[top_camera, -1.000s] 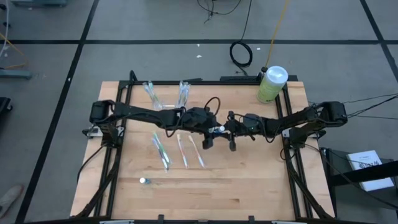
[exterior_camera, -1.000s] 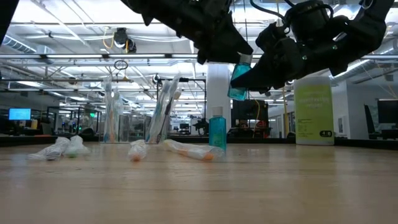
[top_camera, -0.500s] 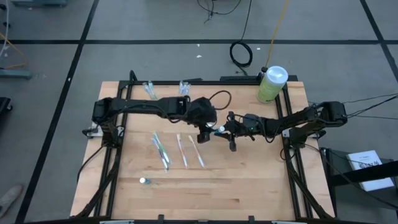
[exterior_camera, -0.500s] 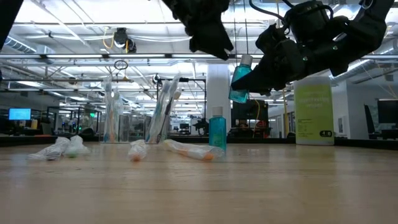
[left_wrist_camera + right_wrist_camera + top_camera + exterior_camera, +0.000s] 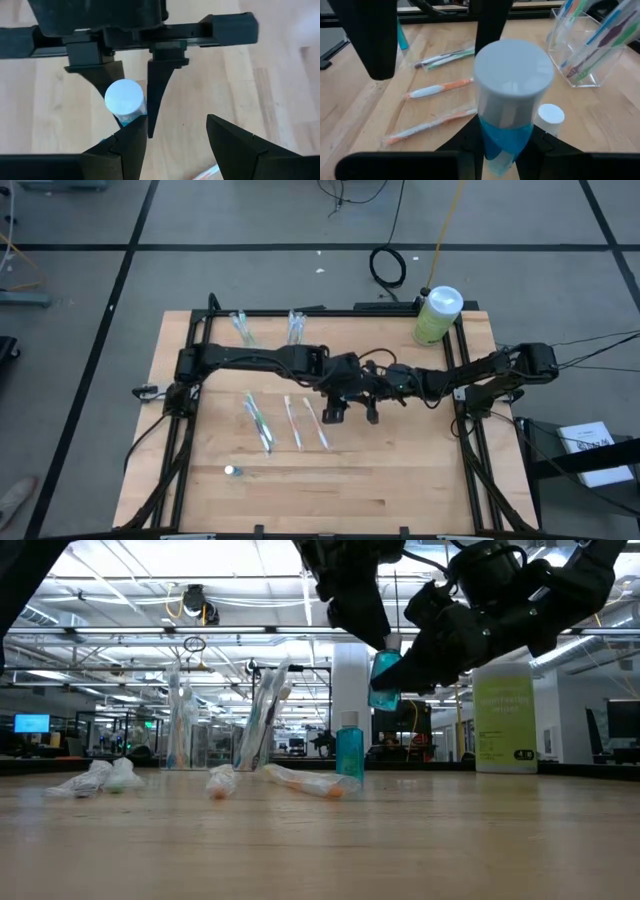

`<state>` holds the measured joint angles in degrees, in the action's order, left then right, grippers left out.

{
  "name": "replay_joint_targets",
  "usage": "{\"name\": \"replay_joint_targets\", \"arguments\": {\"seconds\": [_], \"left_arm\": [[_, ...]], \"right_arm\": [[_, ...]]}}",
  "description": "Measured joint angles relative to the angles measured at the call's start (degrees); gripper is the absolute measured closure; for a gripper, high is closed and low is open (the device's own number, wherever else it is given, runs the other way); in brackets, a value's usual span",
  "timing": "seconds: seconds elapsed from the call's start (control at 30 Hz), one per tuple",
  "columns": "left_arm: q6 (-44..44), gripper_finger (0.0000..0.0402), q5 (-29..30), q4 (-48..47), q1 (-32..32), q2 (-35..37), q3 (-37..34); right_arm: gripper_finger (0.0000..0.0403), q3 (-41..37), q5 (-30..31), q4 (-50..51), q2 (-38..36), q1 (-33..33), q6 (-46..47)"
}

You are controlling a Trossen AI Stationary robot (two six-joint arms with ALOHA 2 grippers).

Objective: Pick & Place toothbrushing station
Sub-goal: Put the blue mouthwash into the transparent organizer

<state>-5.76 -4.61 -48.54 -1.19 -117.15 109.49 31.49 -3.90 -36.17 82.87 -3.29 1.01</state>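
- A small blue-liquid bottle with a white cap [image 5: 512, 95] is held aloft at frame centre, gripped by the right gripper [image 5: 372, 406].
- The left gripper [image 5: 175, 135], fingers spread, should be closed gently beneath the cap.
- The clear plastic toothbrush holder [image 5: 293, 327] stands upper left on the wooden surface [image 5: 400, 470].

A tall green bottle with a white cap [image 5: 436, 316] stands at the wooden table's [image 5: 400, 480] far right corner. Four wrapped toothbrushes [image 5: 288, 423] lie mid-table. A small blue bottle [image 5: 349, 751] stands upright behind them.
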Motion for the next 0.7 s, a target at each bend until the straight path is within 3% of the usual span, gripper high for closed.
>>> {"name": "replay_joint_targets", "arguments": {"seconds": [0.37,0.57,0.7], "left_arm": [[0.39,0.019,6.31,-0.83,-0.44,0.67,0.23],[0.11,0.019,-2.62,0.25,-0.01,0.71,0.23],[-0.16,0.019,-3.98,-0.13,1.09,0.76,1.31]], "right_arm": [[0.0335,0.13,-0.65,1.74,0.02,3.16,0.22],[0.0335,0.13,-0.64,2.32,0.02,3.44,-0.36],[0.0335,0.13,-0.64,2.54,0.04,3.43,-0.76]]}}
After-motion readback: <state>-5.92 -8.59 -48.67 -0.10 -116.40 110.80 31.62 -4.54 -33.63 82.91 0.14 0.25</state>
